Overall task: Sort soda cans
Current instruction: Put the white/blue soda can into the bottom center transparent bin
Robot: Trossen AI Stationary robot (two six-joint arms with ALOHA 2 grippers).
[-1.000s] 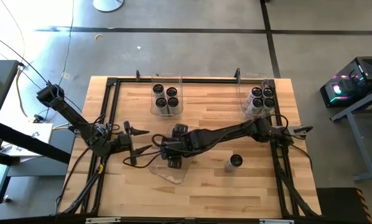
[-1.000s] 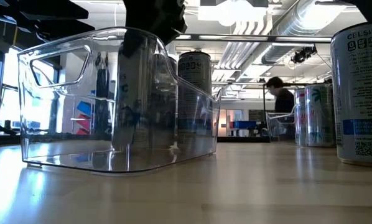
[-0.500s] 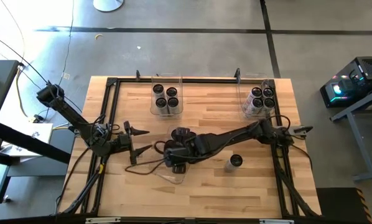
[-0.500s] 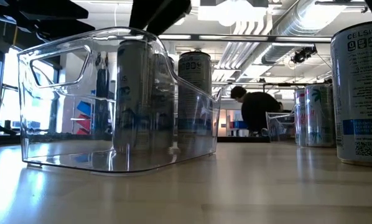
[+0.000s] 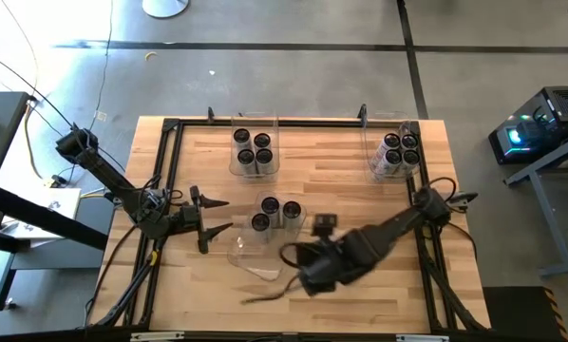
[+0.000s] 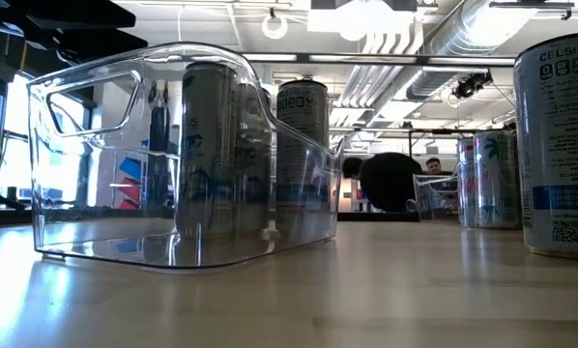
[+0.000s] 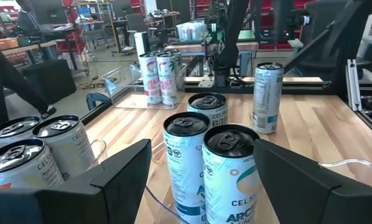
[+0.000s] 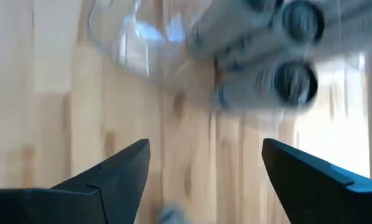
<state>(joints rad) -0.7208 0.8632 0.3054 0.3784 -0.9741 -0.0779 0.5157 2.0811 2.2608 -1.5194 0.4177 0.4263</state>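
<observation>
While the left gripper (image 5: 211, 217) waits at the tabletop's (image 5: 312, 180) left side with jaws spread and holding nothing, the right gripper (image 5: 311, 245) hangs high near the front edge, jaws likewise apart and empty. Three soda cans (image 5: 274, 213) stand upright in the clear bin (image 5: 251, 256) at mid-tabletop, just beside the left gripper. Four more cans sit in the back-centre bin (image 5: 253, 149); another group fills the back-right bin (image 5: 396, 152). In the low view, one can (image 6: 560, 145) stands alone outside the bins at right. A person (image 6: 390, 182) shows in the room beyond.
</observation>
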